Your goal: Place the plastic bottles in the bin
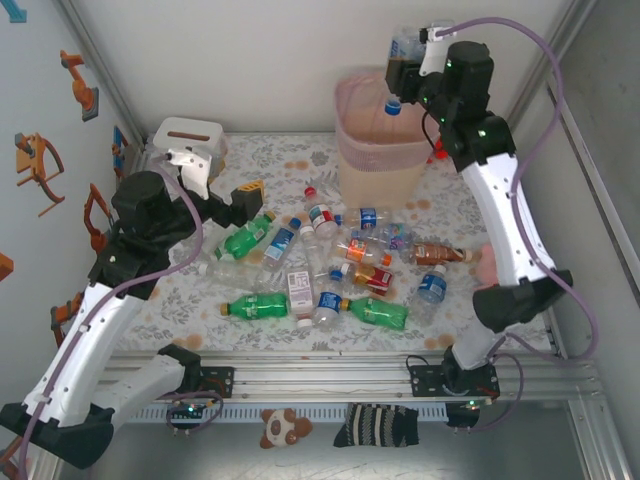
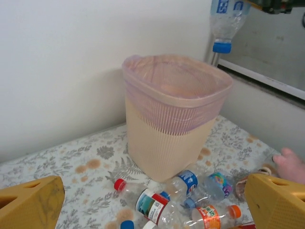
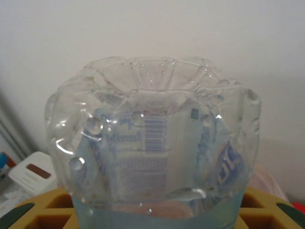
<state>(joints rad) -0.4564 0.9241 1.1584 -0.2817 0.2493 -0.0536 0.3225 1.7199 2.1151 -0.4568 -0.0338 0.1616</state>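
Top external view: at the far left of the bench (image 1: 190, 300), a white tissue box (image 1: 188, 135) stands behind the left arm. Just right of it the left tool (image 1: 243, 203) hovers above the flowered cover, jaws spread as wide as they go and nothing between them. In the left wrist view its yellow fingers (image 2: 31, 202) sit in the two bottom corners with open space between.

Across the middle of the bench the loose bottles (image 1: 283, 240) lie on their sides in a scattered heap. Most are clear with blue or red labels, and several touch or overlap. Three of them are green, among them one (image 1: 258, 305) near the front edge.

Behind the heap, toward the back wall, stands the bin (image 1: 380, 175), upright, its mouth lined with a thin bag. A few bottles lie close to its foot.

Above the bin's right rim the right tool (image 1: 408, 72) grips one clear bottle (image 1: 403, 42) by its body, blue cap pointing down at the opening. In the right wrist view the bottle's base bulges up between the yellow fingers (image 3: 43, 210).
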